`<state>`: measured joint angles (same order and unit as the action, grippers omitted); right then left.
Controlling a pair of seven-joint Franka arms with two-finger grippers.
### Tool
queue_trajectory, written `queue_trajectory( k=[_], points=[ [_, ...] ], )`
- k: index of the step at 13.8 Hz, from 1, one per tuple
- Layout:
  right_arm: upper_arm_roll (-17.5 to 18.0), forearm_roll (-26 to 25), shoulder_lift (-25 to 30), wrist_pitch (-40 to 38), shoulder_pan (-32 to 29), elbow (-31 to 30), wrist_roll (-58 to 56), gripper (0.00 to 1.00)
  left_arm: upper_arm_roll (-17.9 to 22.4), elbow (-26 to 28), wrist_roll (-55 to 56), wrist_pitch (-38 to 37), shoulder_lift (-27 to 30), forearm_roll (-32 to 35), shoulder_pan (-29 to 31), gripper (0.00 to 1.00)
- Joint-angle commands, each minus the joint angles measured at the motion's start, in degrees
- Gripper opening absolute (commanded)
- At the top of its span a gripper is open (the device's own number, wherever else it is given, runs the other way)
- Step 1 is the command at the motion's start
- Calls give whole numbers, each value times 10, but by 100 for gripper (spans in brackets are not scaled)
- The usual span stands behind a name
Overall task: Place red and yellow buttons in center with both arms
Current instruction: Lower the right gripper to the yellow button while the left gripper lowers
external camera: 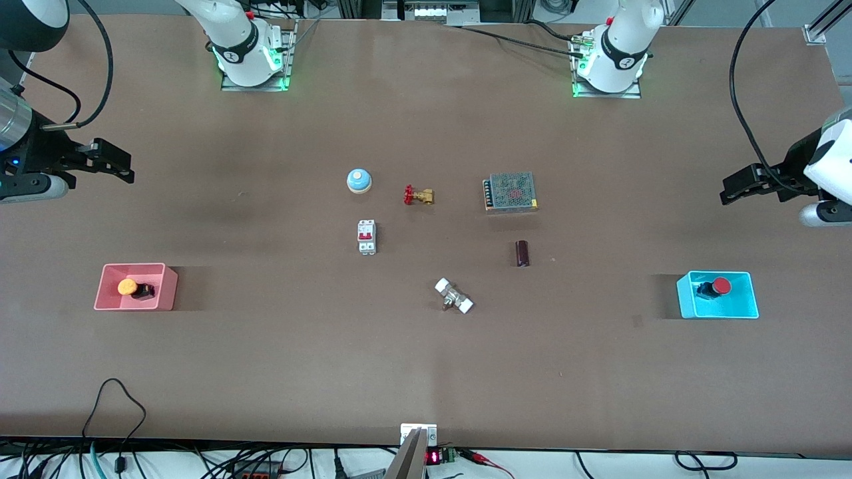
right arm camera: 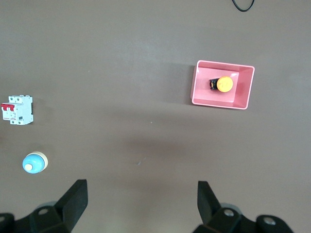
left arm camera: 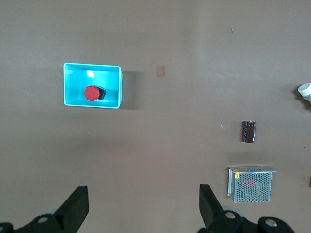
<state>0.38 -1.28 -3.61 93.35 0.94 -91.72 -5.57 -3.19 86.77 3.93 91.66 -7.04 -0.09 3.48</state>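
Brown tabletop (external camera: 266,372) carried everything in the front view: the yellow button (external camera: 131,287) lay in a pink bin (external camera: 106,299) toward the right arm's end, and the red button (external camera: 715,288) lay in a cyan bin (external camera: 749,306) toward the left arm's end, so each sat on the side of the arm best placed to fetch it. Between the bins were a bell (external camera: 359,180), valve (external camera: 418,195), breaker (external camera: 367,237), power supply (external camera: 510,191), capacitor (external camera: 522,253) and fitting (external camera: 454,296), which crowd the center and will likely limit where the buttons can be set. The right gripper (external camera: 120,167) hung over bare table at its own end, the left gripper (external camera: 732,193) likewise at its end; neither was above its bin. Left wrist view: the fingers (left arm camera: 77,208) stood wide apart and empty, with the red button on its side in the cyan bin, well apart from them. Right wrist view: the fingers (right arm camera: 75,199) were also spread with nothing between, and the yellow button lay in the pink bin, well apart. Judgement: neither pick had begun; the spread jaws suit a descent into each bin.
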Motion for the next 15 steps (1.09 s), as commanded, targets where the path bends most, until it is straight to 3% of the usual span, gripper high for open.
queue_trajectory(
  k=[1,6,10,15],
  points=[
    [-6,10,2,-5,4,-1,5,100,-3,30,-5,10,25,1,4,100],
    [-6,9,-19,-5,6,-1,-4,100,-3,19,3,12,12,-4,4,100],
    [-8,0,-73,7,-12,0,-14,100,-2,6,-4,11,-28,2,2,100],
    [-8,-49,-147,118,-44,-1,-18,100,7,-36,-8,68,-154,3,46,100]
  ],
)
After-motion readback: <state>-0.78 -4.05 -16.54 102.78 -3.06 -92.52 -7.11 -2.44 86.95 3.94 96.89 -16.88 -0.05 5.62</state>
